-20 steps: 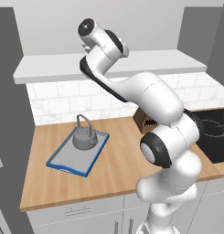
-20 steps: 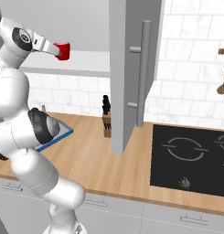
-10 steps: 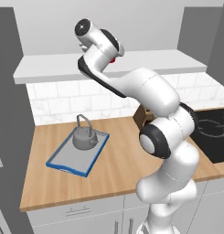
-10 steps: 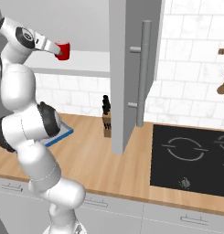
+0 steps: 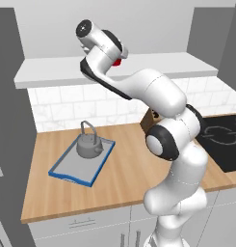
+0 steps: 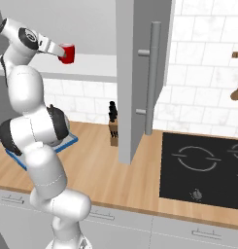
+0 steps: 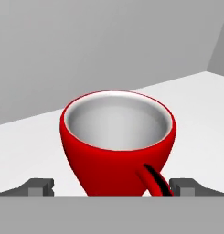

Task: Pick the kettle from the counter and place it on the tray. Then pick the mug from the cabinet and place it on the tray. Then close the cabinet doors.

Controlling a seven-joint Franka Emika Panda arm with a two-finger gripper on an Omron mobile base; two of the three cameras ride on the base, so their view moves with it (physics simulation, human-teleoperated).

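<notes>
The mug (image 7: pixel 118 141) sits right between our gripper (image 7: pixel 113 186) tips, one on each side, with its handle pointing back at us. We cannot tell if the tips squeeze it yet. It is bright red, white inside, and stands upright at the cabinet (image 5: pixel 66 72) shelf. Far below us, the tray (image 5: pixel 66 171) waits on the counter (image 5: pixel 124 178) with the kettle (image 5: pixel 89 144) on it.

mug (image 5: pixel 118 61): in left base view mostly hidden behind the arm's wrist, just a red sliver. Mug base cut off at the hand view's bottom, so finger contact on it can't be confirmed. tray (image 6: pixel 69 143): right base view shows bits of blue edge on both sides of the arm, rest hidden behind it.
</notes>
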